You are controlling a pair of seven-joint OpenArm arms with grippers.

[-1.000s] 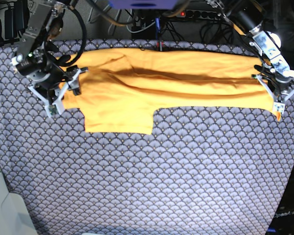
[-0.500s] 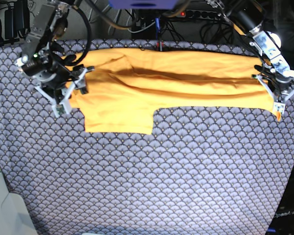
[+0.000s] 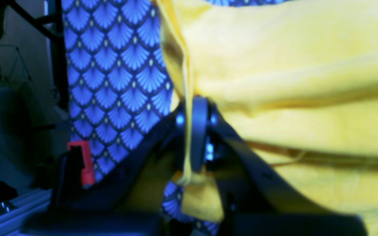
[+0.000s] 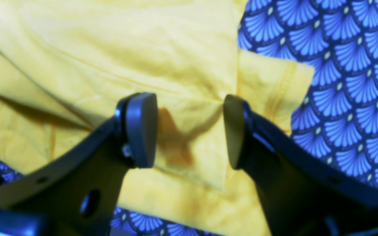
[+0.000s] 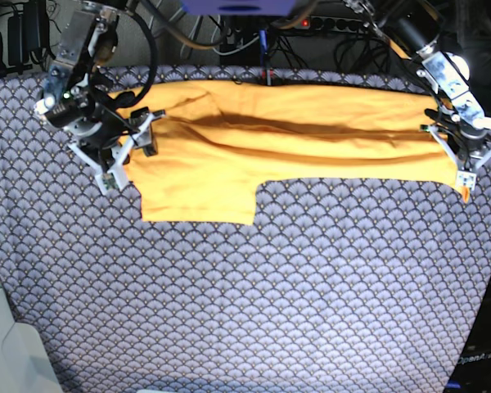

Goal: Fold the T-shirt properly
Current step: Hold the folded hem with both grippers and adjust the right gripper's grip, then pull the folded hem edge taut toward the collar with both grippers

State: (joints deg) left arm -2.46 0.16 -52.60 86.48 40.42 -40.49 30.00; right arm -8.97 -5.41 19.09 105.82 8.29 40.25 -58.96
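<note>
Soft orange cotton, the T-shirt (image 5: 286, 135) lies creased in a long band across the top of the scallop-patterned cloth (image 5: 254, 303). At upper right the left gripper (image 5: 462, 176) pinches its hem edge. At upper left the right gripper (image 5: 127, 155) hovers spread-jawed over a sleeve.

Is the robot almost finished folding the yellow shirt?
Not yet. Done: the T-shirt is folded lengthwise into a long band on the patterned cloth, one sleeve sticking out below. In hand: the left claw pinches the shirt's edge, while the right claw hangs open over the other end. Left: folding the band into a small packet.
</note>
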